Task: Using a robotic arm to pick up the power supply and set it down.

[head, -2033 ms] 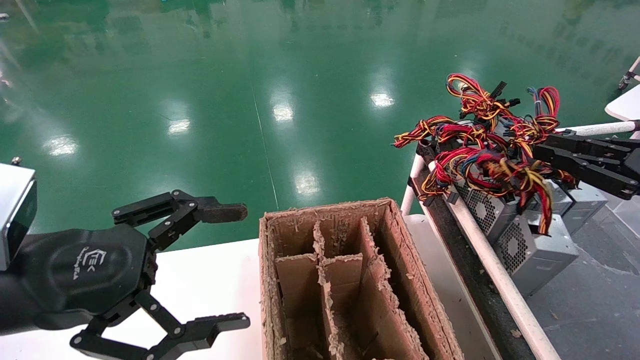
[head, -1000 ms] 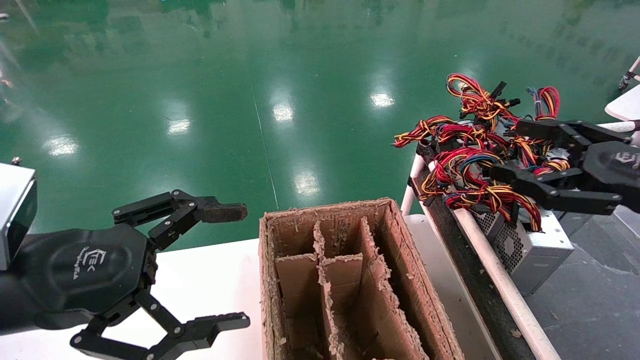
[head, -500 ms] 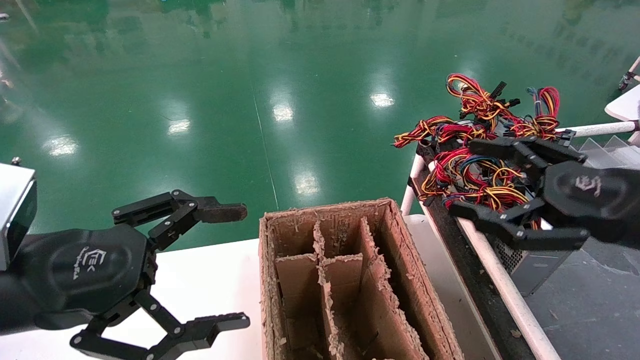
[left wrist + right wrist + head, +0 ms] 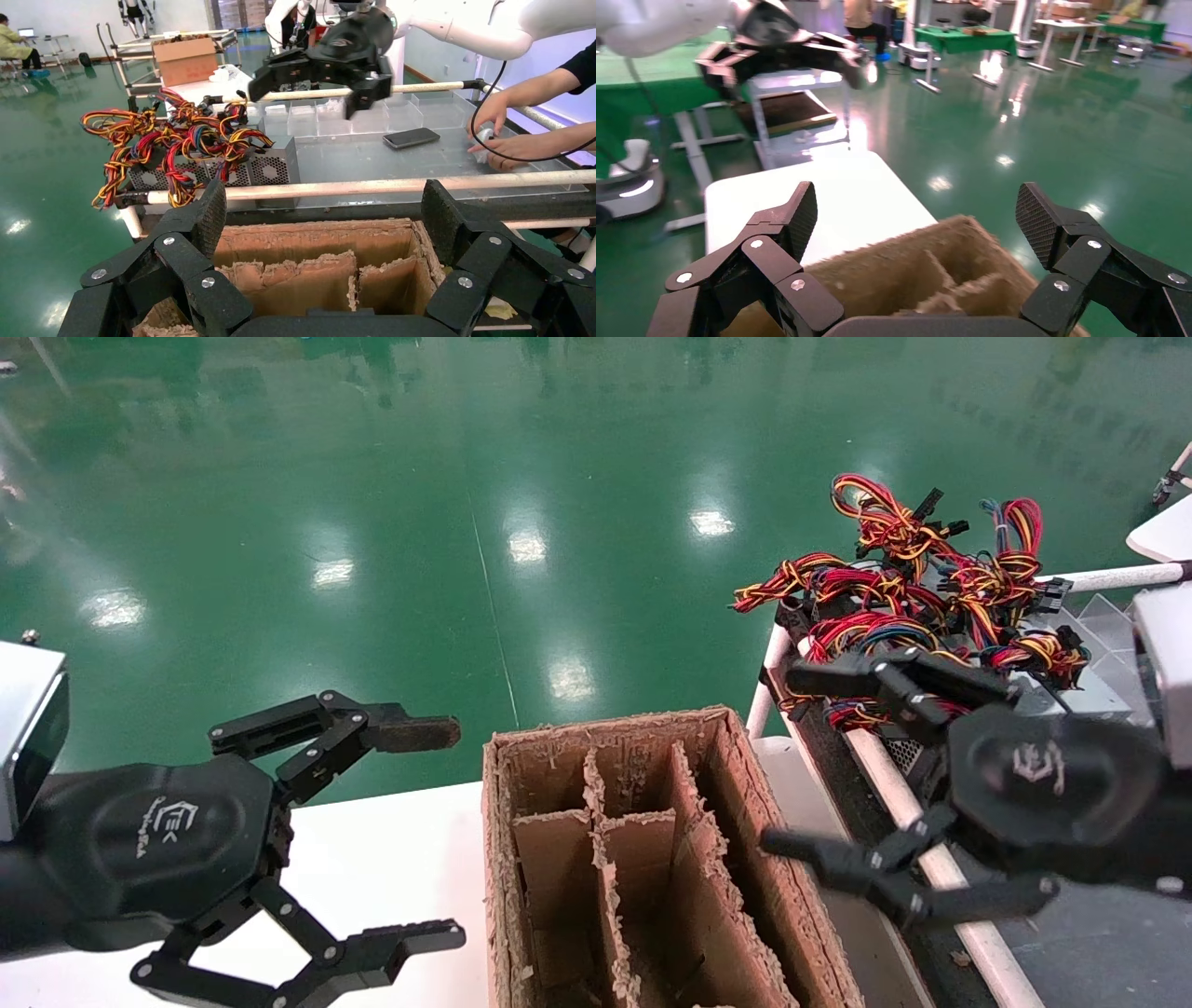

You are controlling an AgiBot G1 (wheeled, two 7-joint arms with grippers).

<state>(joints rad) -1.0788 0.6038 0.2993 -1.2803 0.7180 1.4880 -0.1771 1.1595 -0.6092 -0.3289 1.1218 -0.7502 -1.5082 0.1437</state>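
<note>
Green, glossy factory floor filled the background, with a white table [image 4: 391, 859] in front of the robot. Over the table's left part hovered the left gripper [image 4: 438, 836], its fingers spread wide and holding nothing; it looked parked.

To its right on the table stood a worn cardboard box [image 4: 652, 859], open at the top and split by cardboard dividers into several compartments, all empty as far as could be seen.

Just right of the box, the right gripper [image 4: 801, 761] hung above the gap between the box's right wall and a white rail [image 4: 941, 868], fingers released wide, carrying nothing. Its wrist view looked out over the box across the floor.

Farther right and beyond it, the power supply units [image 4: 270, 168] lay grouped on a lower shelf behind the rail, grey grille sides facing the box, under a tangle of red, yellow and black wires [image 4: 922, 589]. Which unit was meant could not be told.

The power supply appeared already set down with the others. The right gripper, still open, was moving away from the shelf, back toward the box. A phone [image 4: 411, 137] and a person's hands [image 4: 506, 144] lay farther along that shelf, so a short, contained swing seemed wise.
</note>
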